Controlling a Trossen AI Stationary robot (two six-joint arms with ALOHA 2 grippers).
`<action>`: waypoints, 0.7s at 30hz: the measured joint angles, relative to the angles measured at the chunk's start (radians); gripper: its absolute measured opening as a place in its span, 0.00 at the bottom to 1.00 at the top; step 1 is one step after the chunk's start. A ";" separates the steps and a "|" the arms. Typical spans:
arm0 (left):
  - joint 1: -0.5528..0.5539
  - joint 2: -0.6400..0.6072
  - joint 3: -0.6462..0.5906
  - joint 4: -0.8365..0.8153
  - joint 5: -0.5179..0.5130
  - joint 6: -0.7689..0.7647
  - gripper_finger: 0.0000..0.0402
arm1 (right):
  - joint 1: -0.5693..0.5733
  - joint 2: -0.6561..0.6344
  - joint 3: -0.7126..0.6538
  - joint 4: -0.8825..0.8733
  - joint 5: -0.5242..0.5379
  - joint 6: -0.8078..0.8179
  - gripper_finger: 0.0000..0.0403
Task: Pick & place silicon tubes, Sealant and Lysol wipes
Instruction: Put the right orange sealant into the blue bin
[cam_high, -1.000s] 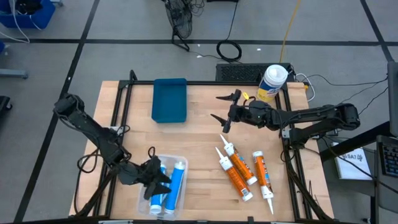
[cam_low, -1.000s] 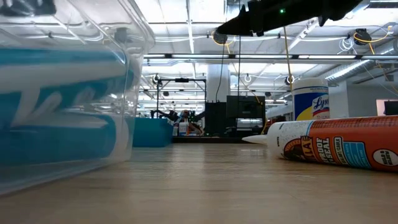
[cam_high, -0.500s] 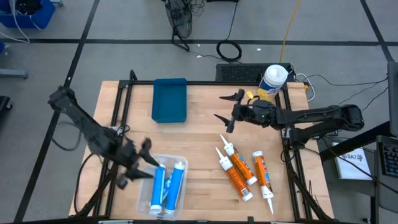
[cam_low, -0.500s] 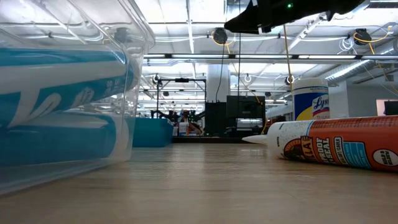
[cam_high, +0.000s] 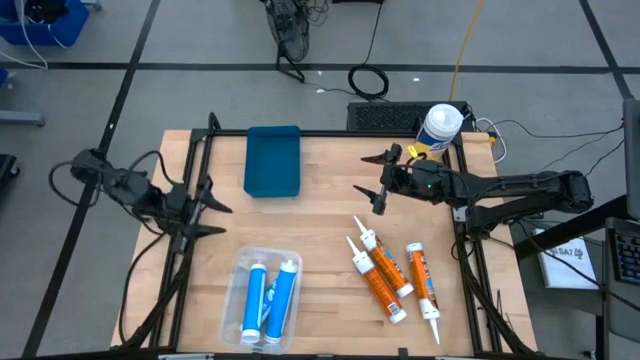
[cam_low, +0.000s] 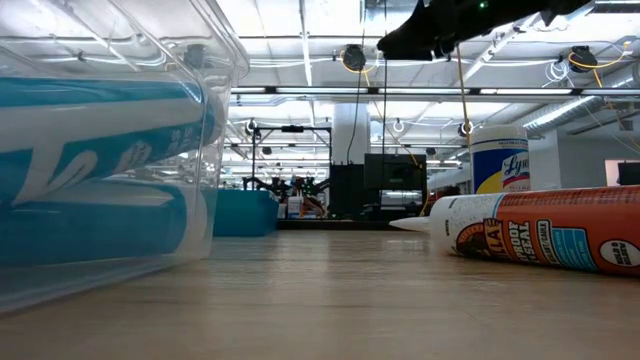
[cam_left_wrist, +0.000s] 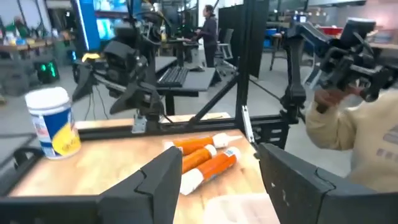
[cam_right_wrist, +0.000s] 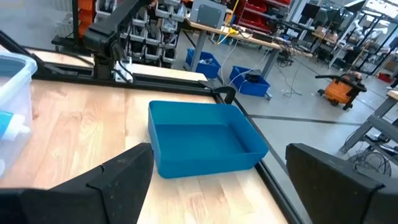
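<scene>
My left gripper (cam_high: 207, 207) sits at the table's nine o'clock edge, fingers spread, holding nothing. My right gripper (cam_high: 377, 178) hovers toward two o'clock, fingers wide and empty. The Lysol wipes (cam_high: 438, 131) stand upright at the one o'clock corner.

Tubes (cam_high: 268, 300) in bin (cam_high: 232, 300), wipes (cam_high: 437, 131) at table's (cam_high: 320, 230) far-right corner
</scene>
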 joint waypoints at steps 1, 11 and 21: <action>0.020 -0.009 -0.009 0.000 0.026 0.022 0.54 | 0.000 0.001 0.000 -0.003 0.000 0.000 0.85; 0.222 -0.035 -0.214 0.188 0.378 0.105 0.50 | 0.000 0.001 0.000 0.003 0.000 0.005 0.85; 0.360 -0.094 -0.374 0.295 0.398 0.109 0.49 | 0.000 0.001 0.000 0.000 0.000 0.030 0.85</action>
